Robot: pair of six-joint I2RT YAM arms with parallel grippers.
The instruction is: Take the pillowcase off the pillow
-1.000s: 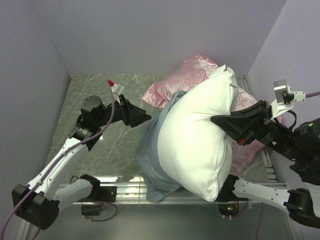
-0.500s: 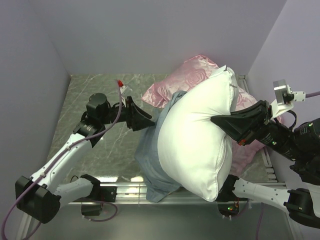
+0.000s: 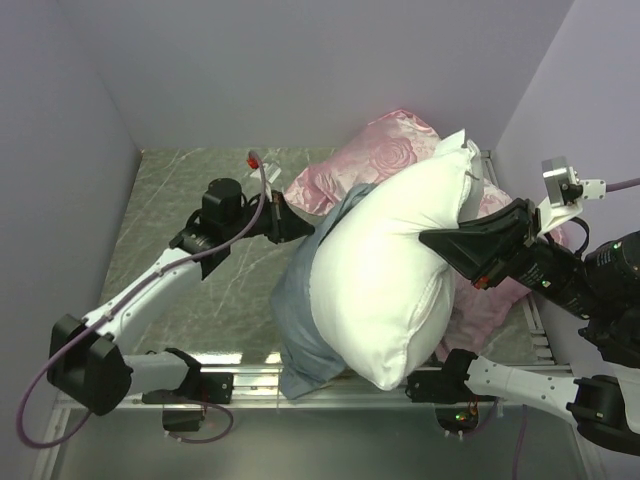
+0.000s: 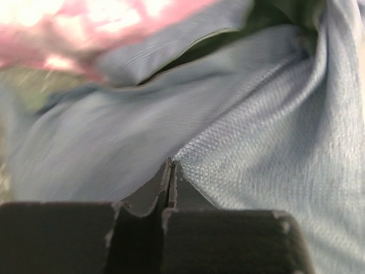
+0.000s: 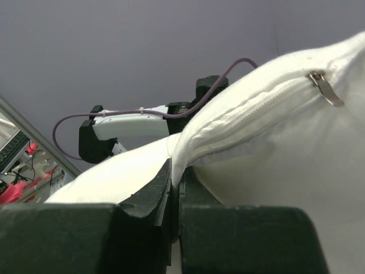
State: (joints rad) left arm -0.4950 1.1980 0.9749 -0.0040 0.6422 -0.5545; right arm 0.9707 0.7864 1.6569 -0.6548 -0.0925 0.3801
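Left fingers [image 4: 145, 200] are clenched flat together, with a fold of the grey-blue pillowcase [image 4: 256, 171] pinched at their tips and creases fanning out from the bite. Right fingers [image 5: 153, 197] are clamped on the stitched edge of the white pillow [image 3: 385, 280], just short of its zipper pull [image 5: 325, 88].

From above, the pillow hangs tilted above the desk [image 3: 190, 190], its long axis running from 1 o'clock to 7 o'clock. Most of it is already bare. The pillowcase is bunched along its 9 o'clock flank and trails down to 7 o'clock at the near rail. A pink rose-patterned pillow [image 3: 385, 150] lies behind, at 12 o'clock.

The pull looks best done in opposition. The right side should hold the seam high and steady while the left draws the cloth toward 7 o'clock and downward, along the pillow's length, not across it. A thin pinch may slip, so a slow, even pull seems wise.

The left arm [image 3: 150, 290] reaches from its base at 7 o'clock, with the wrist aimed toward 3 o'clock. The right arm [image 3: 560, 280] comes in raised from 3 o'clock, pointing toward 9 o'clock.
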